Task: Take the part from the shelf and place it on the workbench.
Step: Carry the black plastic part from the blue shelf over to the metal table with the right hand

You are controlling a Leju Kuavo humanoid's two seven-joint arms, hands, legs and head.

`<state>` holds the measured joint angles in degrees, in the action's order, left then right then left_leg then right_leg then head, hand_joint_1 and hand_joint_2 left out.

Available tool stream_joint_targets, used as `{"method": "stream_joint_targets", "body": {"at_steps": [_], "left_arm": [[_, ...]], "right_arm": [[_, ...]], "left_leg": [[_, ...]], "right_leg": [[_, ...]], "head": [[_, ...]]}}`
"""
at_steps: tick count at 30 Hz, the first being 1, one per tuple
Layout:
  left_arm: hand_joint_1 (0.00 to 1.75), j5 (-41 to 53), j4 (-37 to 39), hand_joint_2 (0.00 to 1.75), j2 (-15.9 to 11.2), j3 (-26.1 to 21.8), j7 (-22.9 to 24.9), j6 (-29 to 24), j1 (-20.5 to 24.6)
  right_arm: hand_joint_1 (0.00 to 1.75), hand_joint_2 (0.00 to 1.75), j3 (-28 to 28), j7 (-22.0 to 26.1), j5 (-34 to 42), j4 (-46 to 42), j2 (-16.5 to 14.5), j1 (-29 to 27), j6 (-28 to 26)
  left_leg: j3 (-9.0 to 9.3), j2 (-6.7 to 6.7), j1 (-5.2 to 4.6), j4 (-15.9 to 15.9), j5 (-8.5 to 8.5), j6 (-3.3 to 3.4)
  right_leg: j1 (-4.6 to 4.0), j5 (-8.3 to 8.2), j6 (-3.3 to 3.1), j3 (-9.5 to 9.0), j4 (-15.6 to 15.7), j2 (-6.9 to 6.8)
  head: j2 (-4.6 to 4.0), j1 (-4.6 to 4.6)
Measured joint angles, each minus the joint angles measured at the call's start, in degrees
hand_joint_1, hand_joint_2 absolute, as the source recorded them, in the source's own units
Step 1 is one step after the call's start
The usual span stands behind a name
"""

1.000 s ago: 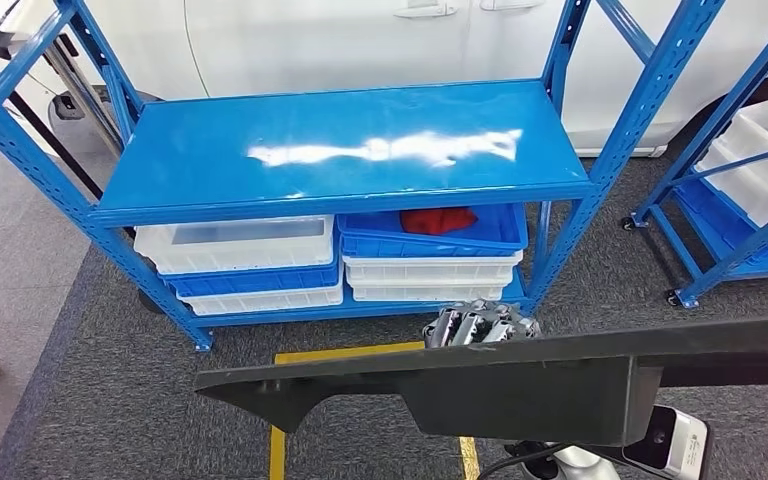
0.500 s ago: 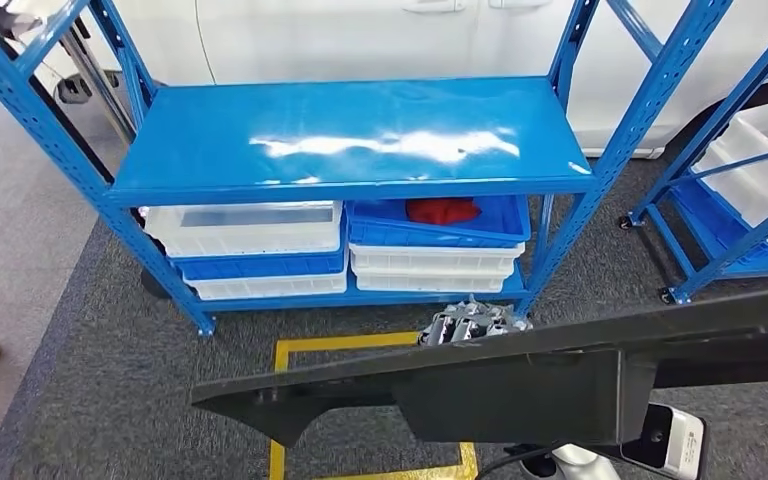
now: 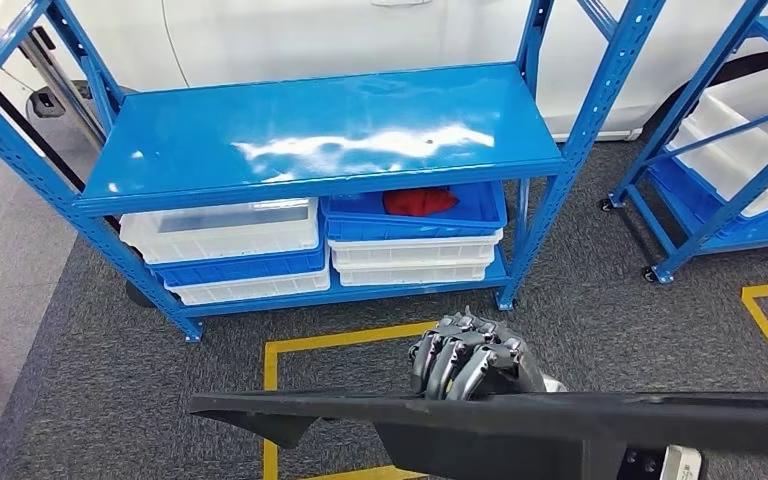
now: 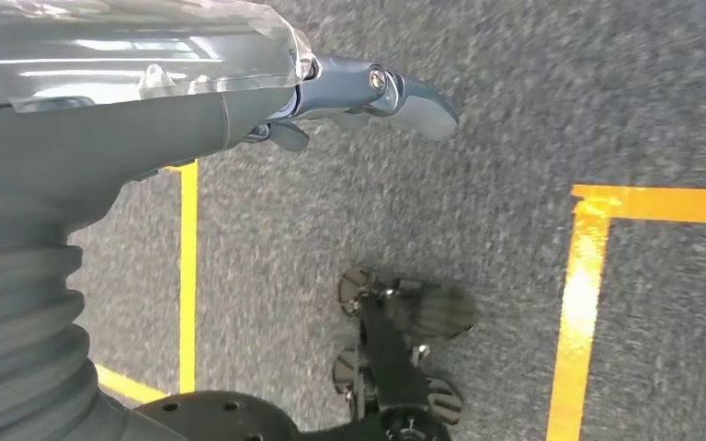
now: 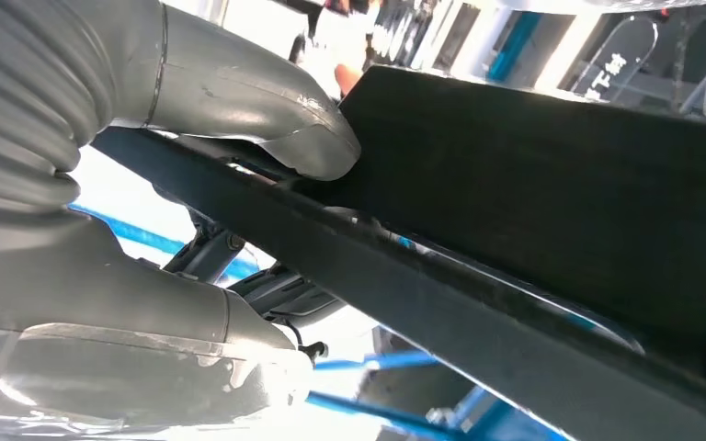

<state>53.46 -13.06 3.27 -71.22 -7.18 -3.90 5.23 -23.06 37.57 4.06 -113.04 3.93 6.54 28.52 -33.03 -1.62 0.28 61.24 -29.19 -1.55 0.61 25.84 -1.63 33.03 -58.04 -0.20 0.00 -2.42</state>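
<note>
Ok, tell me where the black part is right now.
In the head view the black part stretches across the bottom of the picture, gripped by the right hand, above the grey carpet in front of the blue shelf.

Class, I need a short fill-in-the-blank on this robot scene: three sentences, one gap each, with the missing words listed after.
1. The right hand holds a long ____ part.
2. The top board of the blue shelf carries ____.
3. A red item lies in a ____ bin on the lower level.

Missing words: black; nothing; blue
</note>
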Motion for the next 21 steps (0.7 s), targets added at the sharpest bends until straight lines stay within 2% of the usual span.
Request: {"method": "stream_joint_targets", "body": {"at_steps": [2,3,4,5,6,7,8,9,10,12,13,14,15,16,17,18,19,20,21], "left_arm": [[0.00,0.15,-0.01,1.75,-0.05,0.00,-0.16,-0.35,-0.02],[0.00,0.17,-0.01,1.75,-0.07,0.00,-0.19,-0.42,-0.06],[0.00,0.19,-0.01,1.75,-0.08,0.00,-0.21,-0.45,-0.08],[0.00,0.24,-0.01,1.75,-0.08,0.01,-0.27,-0.45,-0.10],[0.00,0.34,-0.01,1.75,-0.09,0.03,-0.38,-0.46,-0.10],[0.00,0.53,-0.01,1.75,-0.14,0.05,-0.52,-0.49,-0.10],[0.00,0.80,0.00,1.75,-0.22,0.10,-0.67,-0.51,-0.10],[0.00,1.14,0.01,1.75,-0.33,0.16,-0.77,-0.51,-0.11],[0.00,1.53,0.01,1.75,-0.45,0.26,-0.79,-0.49,-0.14],[0.00,2.40,0.01,1.75,-0.69,0.54,-0.73,-0.33,-0.13],[0.00,2.80,0.01,1.75,-0.78,0.75,-0.69,-0.26,-0.07],[0.00,3.11,0.01,1.75,-0.85,0.97,-0.67,-0.18,0.00],[0.00,3.34,0.01,1.75,-0.85,1.20,-0.68,-0.13,0.03],[0.00,3.49,0.01,1.75,-0.87,1.42,-0.67,-0.07,0.00],[0.00,3.57,0.00,1.75,-0.90,1.58,-0.67,-0.02,-0.10],[0.00,3.62,0.01,1.75,-0.92,1.70,-0.65,0.02,-0.21],[0.00,3.63,0.01,1.75,-0.96,1.78,-0.63,0.05,-0.26],[0.00,3.63,0.01,1.75,-0.98,1.86,-0.63,0.08,-0.25],[0.00,3.63,0.02,1.75,-0.99,1.92,-0.62,0.10,-0.19]], "right_arm": [[1.75,1.75,0.00,0.00,-0.54,-0.61,-0.03,-0.14,-0.33],[1.75,1.75,0.00,0.00,-0.68,-0.79,-0.04,-0.26,-0.42],[1.75,1.75,0.00,0.00,-0.78,-0.91,-0.04,-0.39,-0.50],[1.75,1.75,0.00,0.00,-0.89,-1.03,-0.04,-0.48,-0.62],[1.75,1.75,0.00,0.00,-1.11,-1.21,-0.04,-0.53,-0.88],[1.75,1.75,-0.01,0.00,-1.40,-1.48,-0.04,-0.55,-1.29],[1.75,1.75,-0.05,0.00,-1.80,-1.85,-0.03,-0.55,-1.87],[1.75,1.75,-0.19,0.00,-2.35,-2.35,-0.03,-0.60,-2.74],[1.75,1.75,-0.42,0.00,-2.96,-2.90,-0.01,-0.70,-3.76],[1.75,1.75,-1.21,0.00,-4.26,-4.19,0.10,-1.06,-6.23],[1.75,1.75,-1.67,0.00,-4.74,-4.87,0.23,-1.22,-7.46],[1.75,1.75,-2.14,0.00,-5.09,-5.48,0.41,-1.24,-8.53],[1.75,1.75,-2.56,0.00,-5.28,-5.94,0.58,-1.20,-9.38],[1.75,1.75,-2.94,0.00,-5.39,-6.21,0.76,-1.17,-9.93],[1.75,1.75,-3.26,0.00,-5.47,-6.34,0.92,-1.17,-10.24],[1.75,1.75,-3.55,0.00,-5.52,-6.39,1.07,-1.22,-10.42],[1.75,1.75,-3.84,0.00,-5.58,-6.43,1.23,-1.29,-10.52],[1.75,1.75,-4.10,0.00,-5.63,-6.52,1.40,-1.32,-10.57],[1.75,1.75,-4.32,0.00,-5.66,-6.66,1.53,-1.33,-10.62]], "left_leg": [[-3.27,0.90,0.12,7.71,-4.08,-0.40],[-4.81,1.01,0.14,11.24,-5.40,-0.47],[-5.58,1.05,0.15,13.06,-5.66,-0.44],[-5.20,1.12,0.15,12.43,-4.70,-0.33],[-3.68,1.45,0.16,9.41,-2.76,-0.12],[-1.55,2.31,0.16,5.03,-0.56,0.18],[0.47,3.53,0.19,0.89,0.97,0.51],[1.86,4.55,0.19,-2.11,1.87,0.78],[2.50,5.19,0.14,-3.61,2.06,0.98],[2.69,4.66,0.08,-4.25,2.13,1.35],[2.78,4.05,0.16,-4.61,2.41,1.65],[2.90,3.43,0.26,-5.00,2.71,2.03],[2.94,2.74,0.37,-5.39,2.99,2.36],[2.93,2.04,0.32,-5.54,3.11,2.56],[2.85,1.37,0.24,-5.57,3.14,2.69],[2.74,0.62,0.17,-5.53,3.14,2.73],[2.65,-0.12,0.12,-5.45,3.12,2.73],[2.59,-0.83,0.10,-5.36,3.07,2.70],[2.58,-1.47,0.09,-5.23,2.99,2.63]], "right_leg": [[0.01,-0.22,-0.24,0.29,-0.02,0.81],[-0.01,-0.30,-0.26,0.42,-0.06,1.26],[-0.02,-0.36,-0.24,0.50,-0.11,1.77],[-0.03,-0.41,-0.19,0.53,-0.17,2.33],[-0.04,-0.46,-0.12,0.51,-0.22,2.93],[-0.05,-0.50,-0.05,0.47,-0.26,3.51],[-0.12,-0.57,0.12,0.51,-0.32,4.07],[-0.12,-0.69,0.37,0.64,-0.35,4.63],[-0.05,-0.84,0.71,0.85,-0.34,5.16],[0.09,-1.23,1.56,1.21,-0.14,6.18],[0.07,-1.17,1.89,1.37,-0.25,5.78],[-0.03,-0.61,2.14,1.73,-0.93,4.67],[-0.15,0.62,2.31,2.53,-2.65,3.22],[-0.13,2.41,2.41,3.81,-5.49,1.70],[-0.09,4.40,2.55,5.52,-9.19,0.89],[0.02,5.94,2.71,7.17,-12.79,0.63],[0.12,6.57,2.85,8.18,-15.12,0.54],[0.20,6.10,2.95,8.18,-15.42,0.43],[0.25,4.66,2.98,6.96,-13.36,0.16]], "head": [[0.00,0.00],[0.00,0.00],[0.00,-0.01],[0.00,-0.01],[0.00,-0.01],[0.00,-0.01],[0.00,0.00],[0.00,0.00],[0.00,0.00],[0.00,0.00],[0.00,0.00],[0.00,0.01],[0.00,0.01],[0.00,0.01],[0.00,0.01],[0.00,0.01],[0.00,0.01],[0.00,0.01],[0.00,0.01]]}}
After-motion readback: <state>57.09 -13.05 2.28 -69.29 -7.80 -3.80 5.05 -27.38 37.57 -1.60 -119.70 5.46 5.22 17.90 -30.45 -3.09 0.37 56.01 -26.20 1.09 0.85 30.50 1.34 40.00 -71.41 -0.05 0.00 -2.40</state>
